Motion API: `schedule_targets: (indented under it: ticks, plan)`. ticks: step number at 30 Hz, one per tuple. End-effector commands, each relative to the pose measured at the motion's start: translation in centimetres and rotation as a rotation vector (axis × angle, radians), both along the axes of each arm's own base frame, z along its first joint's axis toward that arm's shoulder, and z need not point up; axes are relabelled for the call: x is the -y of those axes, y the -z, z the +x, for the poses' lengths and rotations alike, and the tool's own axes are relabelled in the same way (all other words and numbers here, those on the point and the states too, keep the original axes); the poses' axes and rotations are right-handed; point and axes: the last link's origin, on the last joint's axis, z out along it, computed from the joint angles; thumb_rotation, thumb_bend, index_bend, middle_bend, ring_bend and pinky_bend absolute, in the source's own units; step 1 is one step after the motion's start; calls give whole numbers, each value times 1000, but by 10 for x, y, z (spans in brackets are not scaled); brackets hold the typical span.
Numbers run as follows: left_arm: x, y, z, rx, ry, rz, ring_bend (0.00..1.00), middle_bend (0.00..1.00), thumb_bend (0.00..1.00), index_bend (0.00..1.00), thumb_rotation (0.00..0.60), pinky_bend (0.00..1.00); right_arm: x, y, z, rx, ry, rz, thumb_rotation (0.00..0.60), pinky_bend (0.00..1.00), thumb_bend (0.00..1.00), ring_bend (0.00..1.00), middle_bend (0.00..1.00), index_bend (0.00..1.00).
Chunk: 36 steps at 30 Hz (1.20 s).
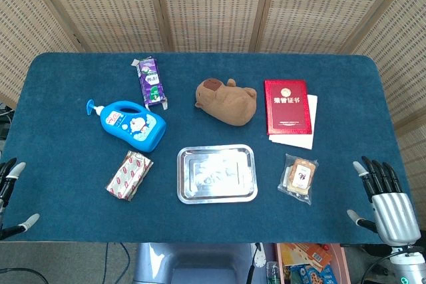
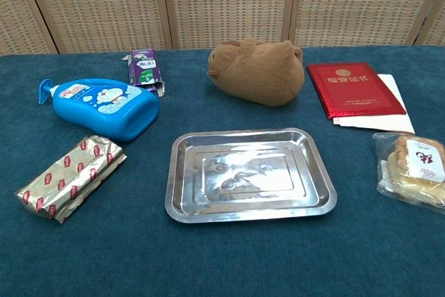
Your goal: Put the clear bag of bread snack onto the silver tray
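In the head view I see the clear bag of bread snack (image 1: pixel 299 177) lying flat on the blue table (image 1: pixel 60 111), just right of the silver tray (image 1: pixel 217 195) and not touching it. My right hand (image 1: pixel 386 201) rests near the table's right edge, fingers spread, holding nothing. My left hand (image 1: pixel 10 194) (only fingertips show) also holds nothing.

In the chest view the bag (image 2: pixel 414 170) lies right of the tray (image 2: pixel 250 210); no hand shows here

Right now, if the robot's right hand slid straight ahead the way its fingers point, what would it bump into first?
Probably nothing. The right hand points up the table's right edge, and that strip looks bare. The clear bag of bread snack lies off to its left.
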Motion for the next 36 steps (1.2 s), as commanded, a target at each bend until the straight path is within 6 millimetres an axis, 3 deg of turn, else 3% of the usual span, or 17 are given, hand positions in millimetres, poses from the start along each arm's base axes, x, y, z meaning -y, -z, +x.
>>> schedule_targets:
  ticks: [1, 7, 12, 18, 25, 30, 33, 36]
  plan:
    - [0, 0, 0, -1, -1, 0, 0, 0, 0, 0, 600, 0, 0, 0, 0, 0, -1, 2, 600, 0, 0, 0, 0, 0]
    - [-4, 0, 1, 6, -7, 6, 0, 0, 0, 0, 600, 0, 10, 15, 5, 19, -26, 119, 600, 0, 0, 0, 0, 0]
    - [-11, 2, 0, -3, -19, 5, 0, 0, 0, 0, 600, 0, 62, 46, 20, -86, -104, 306, 600, 0, 0, 0, 0, 0]
    - [-19, 8, -3, -21, -51, -7, 0, 0, 0, 0, 600, 0, 110, 85, 31, -190, -111, 516, 600, 0, 0, 0, 0, 0]
    - [-28, 13, -7, -40, -90, -17, 0, 0, 0, 0, 600, 0, 135, 116, 24, -368, -117, 577, 600, 0, 0, 0, 0, 0]
    - [-31, 17, -8, -50, -102, -26, 0, 0, 0, 0, 600, 0, 146, 120, 20, -494, -151, 546, 600, 0, 0, 0, 0, 10]
    - [-32, 19, -8, -54, -107, -31, 0, 0, 0, 0, 600, 0, 148, 122, 15, -530, -138, 558, 600, 0, 0, 7, 45, 150]
    - [-33, 20, -8, -58, -109, -33, 0, 0, 0, 0, 600, 0, 148, 124, 15, -530, -157, 552, 600, 84, 0, 155, 258, 401]
